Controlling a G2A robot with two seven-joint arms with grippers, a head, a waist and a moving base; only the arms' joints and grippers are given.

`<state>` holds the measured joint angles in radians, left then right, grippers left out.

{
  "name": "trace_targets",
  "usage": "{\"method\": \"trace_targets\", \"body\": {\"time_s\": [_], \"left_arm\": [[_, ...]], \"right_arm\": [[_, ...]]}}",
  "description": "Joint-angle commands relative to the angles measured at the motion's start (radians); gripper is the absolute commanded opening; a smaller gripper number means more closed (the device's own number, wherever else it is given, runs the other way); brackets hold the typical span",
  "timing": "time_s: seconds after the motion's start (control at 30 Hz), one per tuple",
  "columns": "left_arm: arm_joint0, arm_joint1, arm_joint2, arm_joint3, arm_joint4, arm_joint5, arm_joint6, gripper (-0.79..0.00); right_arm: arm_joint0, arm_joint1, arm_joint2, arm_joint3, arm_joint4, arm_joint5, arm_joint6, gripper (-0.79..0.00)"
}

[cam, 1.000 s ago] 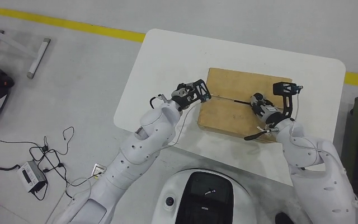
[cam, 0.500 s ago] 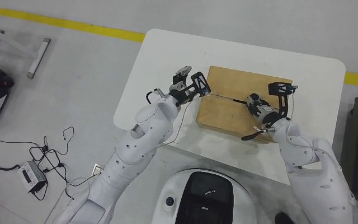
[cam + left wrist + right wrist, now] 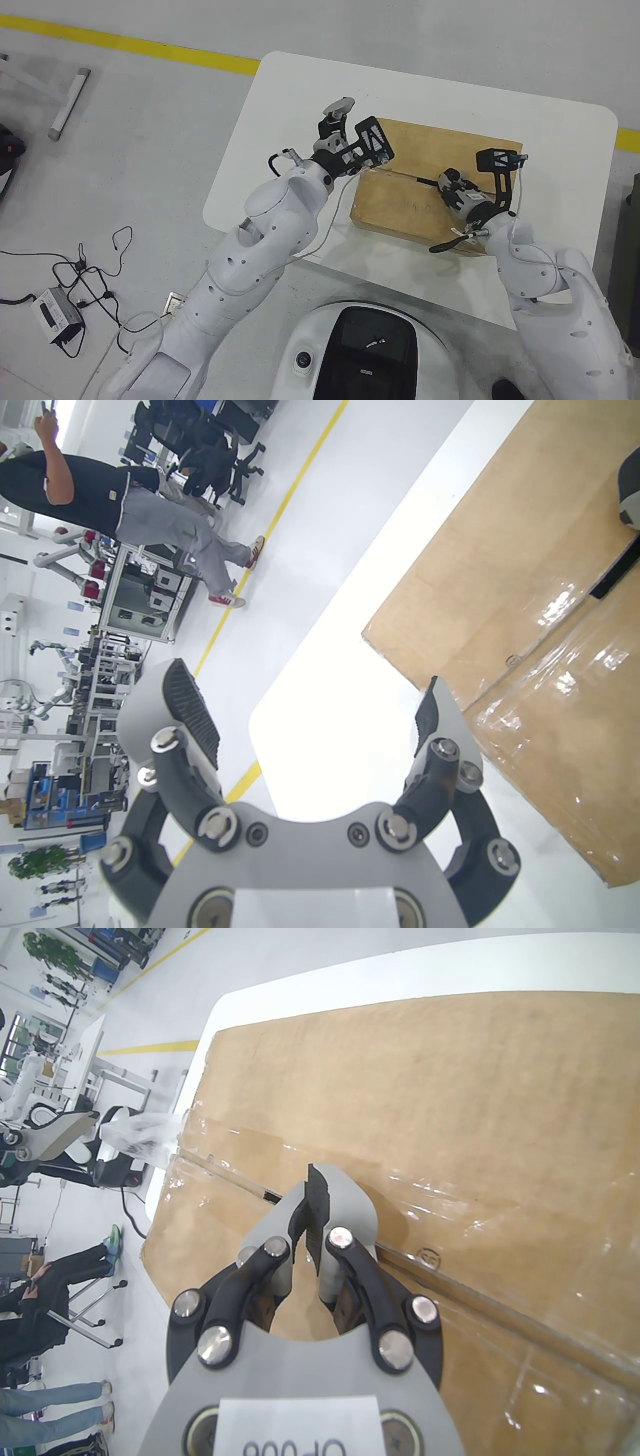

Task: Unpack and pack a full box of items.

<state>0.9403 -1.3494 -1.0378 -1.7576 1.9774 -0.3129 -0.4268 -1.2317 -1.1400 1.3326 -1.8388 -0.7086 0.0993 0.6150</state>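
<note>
A closed cardboard box (image 3: 420,205), its centre seam covered with clear tape, lies on the white table (image 3: 285,110). My left gripper (image 3: 355,125) is open and holds nothing, raised beside the box's left end near the far corner. In the left wrist view its fingers (image 3: 310,715) spread over bare table next to the box (image 3: 525,600). My right gripper (image 3: 438,182) is shut and rests over the taped seam near the middle of the lid. In the right wrist view its tips (image 3: 312,1208) sit just by a short dark slit in the seam of the box (image 3: 425,1093).
The table's near edge (image 3: 400,285) runs close to the box. A crumpled bit of clear film (image 3: 142,1135) shows past the box's left end. Off the table are a yellow floor line (image 3: 130,45) and cables (image 3: 80,290).
My left gripper has risen and swung from the box's left edge toward its far corner. The right gripper has shifted slightly left along the seam.
</note>
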Motion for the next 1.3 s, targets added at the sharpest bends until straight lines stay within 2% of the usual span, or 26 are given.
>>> {"method": "trace_targets", "body": {"time_s": [0.0,0.23,0.33,0.5,0.67,0.83,1.27], "left_arm": [[0.001,-0.003,0.002,-0.009,-0.026,-0.009,0.007,0.0],[0.007,-0.001,-0.028,-0.071,-0.042,-0.043,-0.012,0.0],[0.034,0.006,-0.067,-0.091,-0.065,-0.098,-0.045,0.0],[0.113,0.024,-0.131,-0.151,-0.015,-0.172,-0.129,0.0],[0.214,0.037,-0.144,-0.141,0.08,-0.156,-0.099,0.0],[0.236,0.037,-0.12,-0.058,0.14,-0.092,-0.04,0.0],[0.104,0.011,-0.022,0.188,0.226,0.03,0.03,0.0]], "right_arm": [[0.0,0.0,0.0,0.0,0.0,0.0,0.0,-0.785],[-0.007,-0.001,0.001,-0.003,-0.002,0.001,0.0,-0.785],[-0.009,-0.002,0.002,-0.004,-0.003,0.001,-0.002,-0.785],[-0.011,-0.002,0.002,-0.004,-0.004,0.001,-0.003,-0.785],[-0.012,-0.003,0.002,-0.005,-0.006,0.001,-0.003,-0.785],[-0.014,-0.004,0.003,-0.007,-0.01,0.0,-0.003,-0.785],[-0.033,-0.004,0.014,-0.029,-0.014,-0.001,0.001,-0.785]]}}
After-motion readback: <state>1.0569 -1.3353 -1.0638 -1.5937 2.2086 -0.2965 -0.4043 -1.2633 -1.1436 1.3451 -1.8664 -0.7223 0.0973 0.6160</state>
